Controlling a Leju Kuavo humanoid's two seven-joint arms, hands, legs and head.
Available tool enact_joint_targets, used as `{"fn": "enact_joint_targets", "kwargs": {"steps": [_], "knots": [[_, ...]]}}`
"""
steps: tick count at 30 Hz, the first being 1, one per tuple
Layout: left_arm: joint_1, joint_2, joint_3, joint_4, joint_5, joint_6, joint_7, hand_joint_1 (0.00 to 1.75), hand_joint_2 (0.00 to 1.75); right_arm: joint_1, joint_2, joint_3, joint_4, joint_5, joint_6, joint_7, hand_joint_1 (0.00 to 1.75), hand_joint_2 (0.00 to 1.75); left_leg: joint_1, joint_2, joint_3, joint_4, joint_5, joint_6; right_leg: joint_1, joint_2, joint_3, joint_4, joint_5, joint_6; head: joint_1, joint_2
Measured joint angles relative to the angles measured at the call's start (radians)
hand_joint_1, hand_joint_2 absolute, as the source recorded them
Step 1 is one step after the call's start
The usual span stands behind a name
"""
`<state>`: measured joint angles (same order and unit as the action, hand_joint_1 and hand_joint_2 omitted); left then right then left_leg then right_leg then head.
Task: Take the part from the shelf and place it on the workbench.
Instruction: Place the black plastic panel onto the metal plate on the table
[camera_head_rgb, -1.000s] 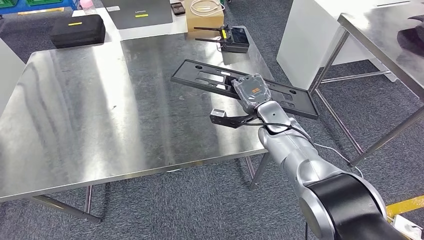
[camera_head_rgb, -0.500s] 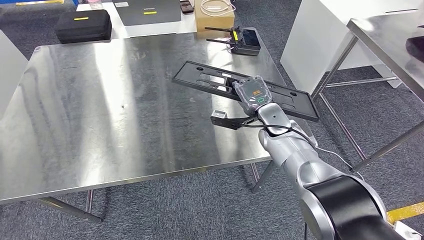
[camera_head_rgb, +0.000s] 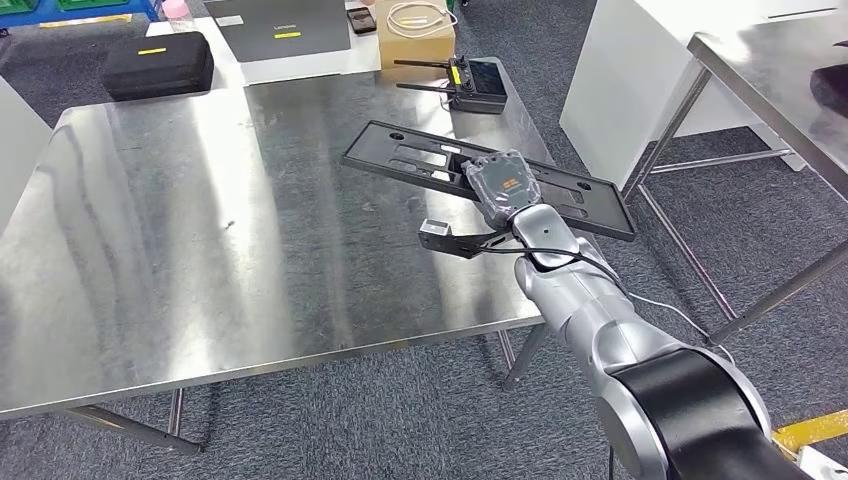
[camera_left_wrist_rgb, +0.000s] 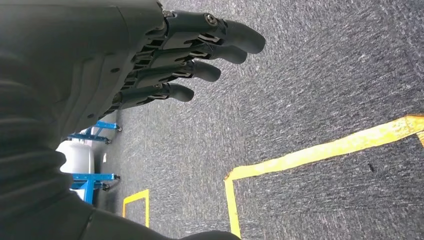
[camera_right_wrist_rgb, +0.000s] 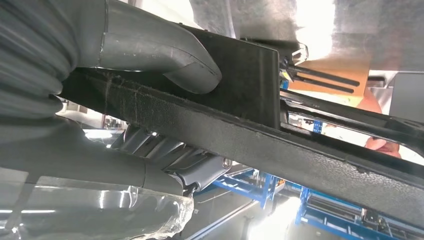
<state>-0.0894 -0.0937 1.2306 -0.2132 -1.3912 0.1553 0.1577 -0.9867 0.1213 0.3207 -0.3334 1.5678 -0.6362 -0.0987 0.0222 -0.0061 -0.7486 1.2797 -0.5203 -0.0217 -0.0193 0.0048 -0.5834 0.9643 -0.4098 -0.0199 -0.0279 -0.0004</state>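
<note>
Your right robot hand (camera_head_rgb: 503, 186) grips the long black part (camera_head_rgb: 420, 160) over the steel tabletop (camera_head_rgb: 200, 220), thumb clamped on top. Left robot hand (camera_left_wrist_rgb: 150, 60) hangs empty, fingers apart.

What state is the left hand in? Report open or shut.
Open. The left hand hangs over the grey carpet, its dark fingers stretched out and apart, nothing between them.

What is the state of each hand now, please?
Left hand: open, holds nothing, above the floor.
Right hand: grips the black part.
</note>
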Motion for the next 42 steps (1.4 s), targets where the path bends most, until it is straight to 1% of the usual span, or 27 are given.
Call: {"fn": "enact_joint_targets", "kwargs": {"steps": [1,2,3,4,5,6,8,10,13,17,19,24,36,42], "knots": [[0.0,0.001,-0.001,0.0,-0.002,-0.002,0.0,0.0,1.75,0.001,0.0,0.0,0.0,0.0,-0.001,0.0,1.75,1.75,0.001,0.001,0.016,-0.043,0.033,0.0,0.0,0.001,0.003,0.001,-0.003,0.001,0.0,0.0],[0.0,0.001,-0.002,0.0,-0.004,-0.003,-0.001,0.0,1.75,0.001,0.0,-0.001,0.0,0.0,-0.002,0.001,1.75,1.75,0.002,0.002,0.047,-0.113,0.075,0.002,0.0,0.002,0.007,0.002,-0.006,0.003,0.0,0.0],[0.0,0.002,-0.004,0.0,-0.006,-0.003,-0.001,0.0,1.75,0.0,0.0,-0.002,0.0,0.0,-0.003,0.002,1.75,1.75,0.001,0.003,0.08,-0.183,0.105,0.006,0.002,0.004,0.01,0.003,-0.01,0.007,0.0,0.0],[0.0,0.003,-0.006,0.0,-0.007,-0.003,-0.001,0.0,1.75,-0.001,0.0,-0.004,0.0,0.0,-0.005,0.002,1.75,1.75,0.0,0.002,0.105,-0.236,0.125,0.011,0.005,0.004,0.011,0.003,-0.013,0.011,0.001,0.0],[0.0,0.004,-0.007,0.0,-0.008,-0.003,-0.001,0.0,1.75,-0.002,-0.001,-0.005,0.0,0.0,-0.006,0.003,1.75,1.75,-0.001,0.002,0.119,-0.266,0.132,0.015,0.01,0.005,0.009,0.005,-0.015,0.013,0.001,0.0],[0.0,0.004,-0.009,0.0,-0.008,-0.003,0.0,0.0,1.75,-0.002,-0.001,-0.007,0.0,0.0,-0.007,0.004,1.75,1.75,-0.004,0.001,0.122,-0.275,0.129,0.017,0.015,0.005,0.007,0.007,-0.017,0.013,0.002,0.0],[0.0,0.004,-0.01,0.0,-0.009,0.0,0.003,0.0,1.75,-0.001,-0.002,-0.01,0.0,0.0,-0.008,0.005,1.75,1.75,-0.008,0.0,0.12,-0.277,0.133,0.02,0.018,0.004,0.005,0.01,-0.019,0.012,0.003,0.0],[0.0,0.004,-0.011,0.0,-0.009,0.003,0.005,0.0,1.75,0.0,-0.002,-0.013,0.0,0.0,-0.008,0.006,1.75,1.75,-0.015,-0.002,0.118,-0.277,0.133,0.022,0.016,0.003,0.004,0.009,-0.018,0.012,0.003,0.0],[0.0,0.005,-0.015,0.0,-0.009,0.007,0.008,0.0,1.75,0.0,-0.002,-0.016,0.0,0.0,-0.008,0.006,1.75,1.75,-0.022,-0.004,0.118,-0.277,0.132,0.03,0.016,0.001,0.004,0.006,-0.017,0.015,0.003,0.0],[0.0,0.005,-0.017,0.0,-0.01,0.009,0.011,0.0,1.75,0.0,-0.002,-0.016,0.0,0.0,-0.008,0.006,1.75,1.75,-0.025,-0.004,0.117,-0.276,0.132,0.039,0.016,0.001,0.004,0.002,-0.015,0.03,0.003,0.0],[0.0,0.006,-0.018,0.0,-0.01,0.01,0.014,0.0,1.75,0.0,-0.001,-0.016,0.0,0.0,-0.008,0.006,1.75,1.75,-0.026,-0.004,0.117,-0.276,0.133,0.041,0.014,0.001,0.005,0.002,-0.015,0.032,0.003,0.0],[0.0,0.006,-0.019,0.0,-0.011,0.011,0.02,0.0,1.75,-0.001,0.002,-0.014,0.0,0.0,-0.008,0.005,1.75,1.75,-0.027,-0.004,0.117,-0.276,0.135,0.044,0.013,0.001,0.005,0.002,-0.013,0.034,0.003,0.0],[0.0,0.006,-0.019,0.0,-0.011,0.014,0.022,0.0,1.75,-0.002,0.004,-0.013,0.0,0.0,-0.008,0.002,1.75,1.75,-0.027,-0.004,0.117,-0.276,0.135,0.044,0.013,0.001,0.005,0.002,-0.013,0.034,0.003,0.0],[0.0,0.003,-0.019,0.0,0.002,0.002,-0.04,0.0,1.75,-0.011,0.002,-0.012,0.0,0.0,-0.008,-0.004,1.75,1.75,-0.026,-0.004,0.118,-0.276,0.135,0.044,0.013,0.001,0.004,0.002,-0.013,0.034,0.003,0.0]]}}
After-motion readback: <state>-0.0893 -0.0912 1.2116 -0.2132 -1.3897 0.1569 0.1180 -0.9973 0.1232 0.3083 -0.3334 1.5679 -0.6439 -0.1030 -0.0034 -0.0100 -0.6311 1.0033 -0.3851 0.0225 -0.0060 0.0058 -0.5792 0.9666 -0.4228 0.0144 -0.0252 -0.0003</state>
